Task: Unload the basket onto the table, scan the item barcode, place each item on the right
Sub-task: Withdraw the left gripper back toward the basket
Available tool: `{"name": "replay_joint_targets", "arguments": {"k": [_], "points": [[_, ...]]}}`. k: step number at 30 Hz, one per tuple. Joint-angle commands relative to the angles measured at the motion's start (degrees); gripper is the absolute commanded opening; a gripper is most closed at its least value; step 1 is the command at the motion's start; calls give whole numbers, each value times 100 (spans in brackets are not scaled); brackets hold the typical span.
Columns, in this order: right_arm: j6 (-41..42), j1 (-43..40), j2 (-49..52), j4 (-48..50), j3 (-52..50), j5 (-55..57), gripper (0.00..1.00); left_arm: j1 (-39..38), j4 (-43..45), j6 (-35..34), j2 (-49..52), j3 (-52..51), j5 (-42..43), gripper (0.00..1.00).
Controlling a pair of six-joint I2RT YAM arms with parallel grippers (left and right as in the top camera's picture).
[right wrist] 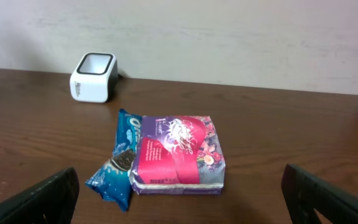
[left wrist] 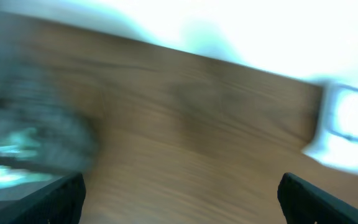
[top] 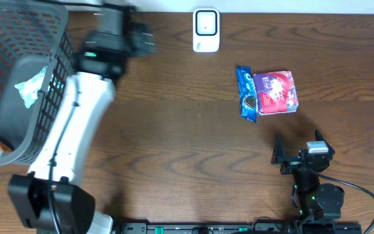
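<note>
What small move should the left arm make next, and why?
Probably swing the left gripper left, over the basket: its jaws are open and empty, and packets lie in the basket.

Left gripper (left wrist: 180, 190) spread wide, right gripper (right wrist: 179, 186) likewise

Open tabletop (top: 187, 130) lies between right pincer (top: 297, 146) and 2 packets (top: 274, 92).

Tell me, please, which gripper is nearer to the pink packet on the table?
Right. The right gripper is just below the pink packet in the overhead view, open toward it. The left gripper is far away, between the basket and the scanner.
</note>
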Motion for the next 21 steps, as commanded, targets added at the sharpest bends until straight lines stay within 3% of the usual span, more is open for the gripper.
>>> {"name": "replay_joint_targets", "arguments": {"k": [1, 8, 14, 21], "points": [[-4, 35, -35, -20, -9, -15, 99, 796, 46, 151, -466, 4, -610, 99], [-4, 35, -35, -20, -9, -13, 99, 1698, 765, 179, -960, 11, -595, 98], [-4, 35, -33, -20, -9, -13, 99, 2020, 815, 474, -1021, 11, 658, 98], [-7, 35, -35, -20, -9, -13, 99, 2354, 1123, 476, -1012, 9, 424, 95]]}}
